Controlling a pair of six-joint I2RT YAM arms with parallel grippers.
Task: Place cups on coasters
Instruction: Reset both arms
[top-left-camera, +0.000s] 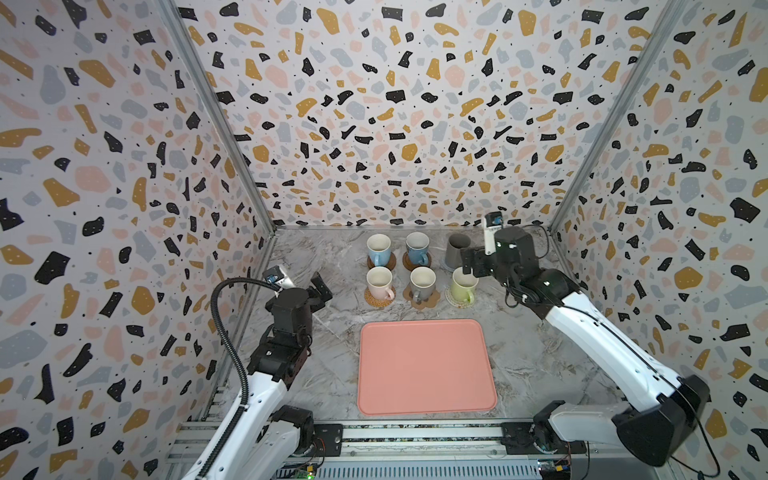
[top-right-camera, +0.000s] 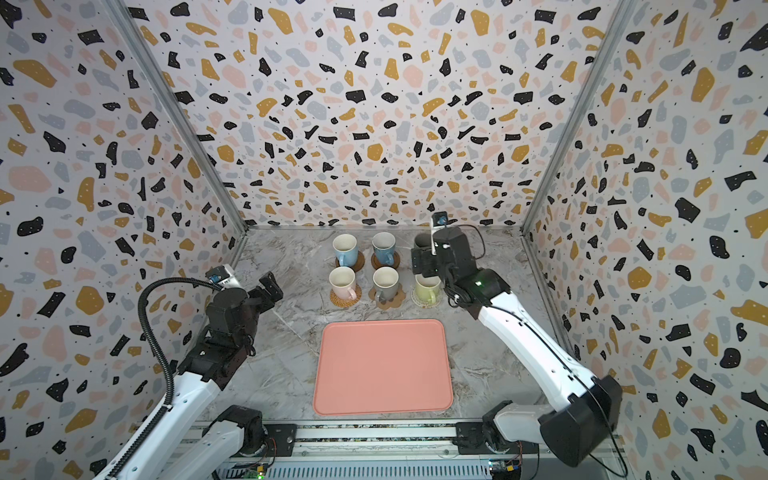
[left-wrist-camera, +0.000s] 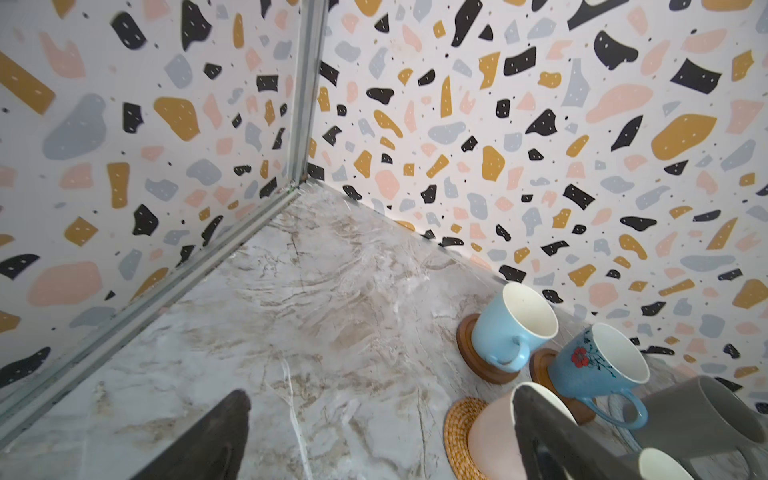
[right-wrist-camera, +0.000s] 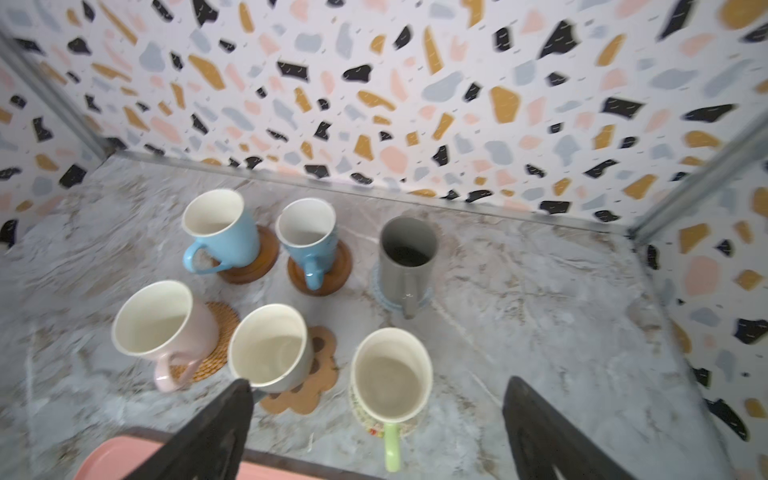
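I judge light green mug (top-left-camera: 463, 289) beyond pink tray (top-left-camera: 424, 365) rigid, slick, chip-prone; grip rim wall. Right gripper (right-wrist-camera: 376, 384), left gripper (left-wrist-camera: 380, 390): jaws wide, empty.

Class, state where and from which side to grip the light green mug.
Probably its handle, from the front: the light green mug stands upright, and the handle juts toward the pink tray, clear of the grey mug beside it.

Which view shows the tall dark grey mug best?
The right wrist view: the tall dark grey mug stands whole and unblocked on its grey-blue coaster. In both top views the right arm covers part of it. The left wrist view catches it only at the frame's edge.
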